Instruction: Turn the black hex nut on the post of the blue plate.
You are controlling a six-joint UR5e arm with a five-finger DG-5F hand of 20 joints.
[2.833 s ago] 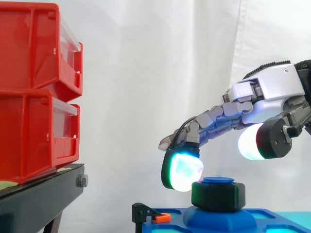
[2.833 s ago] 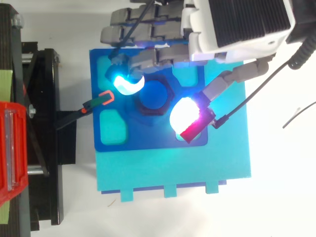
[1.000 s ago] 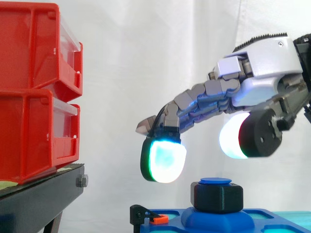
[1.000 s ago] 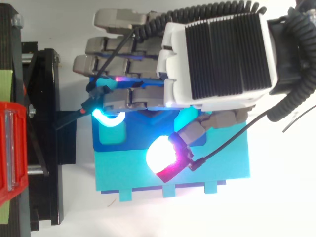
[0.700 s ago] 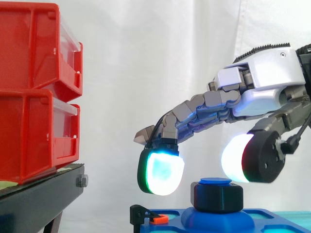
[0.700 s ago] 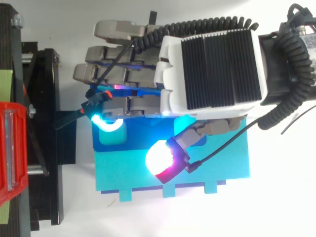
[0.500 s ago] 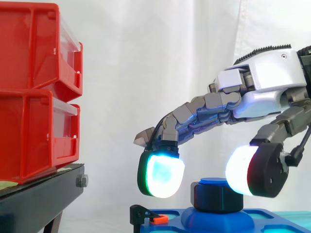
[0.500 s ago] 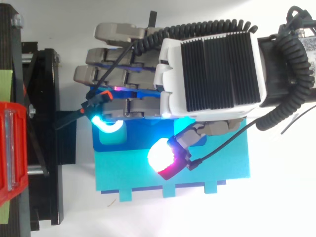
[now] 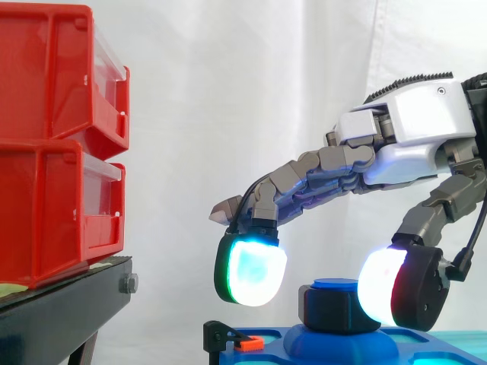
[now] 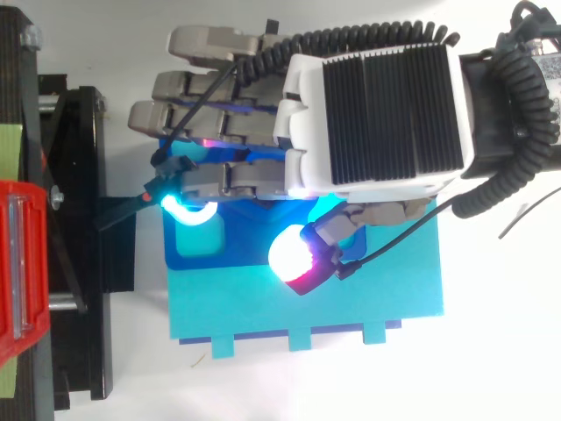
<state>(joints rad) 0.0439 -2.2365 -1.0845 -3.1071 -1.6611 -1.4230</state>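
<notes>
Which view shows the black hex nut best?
Side view: the black hex nut stands in profile on the blue plate, its left side clear, the thumb pad of the hand overlapping its right edge. From above, the hand lies over it.

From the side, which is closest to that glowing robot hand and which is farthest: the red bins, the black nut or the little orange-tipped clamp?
1. The black hex nut: just below the hand, between its glowing pads.
2. The orange-tipped clamp: lower left, at the edge of the blue plate.
3. The red bins: far left, on the black stand.
</notes>
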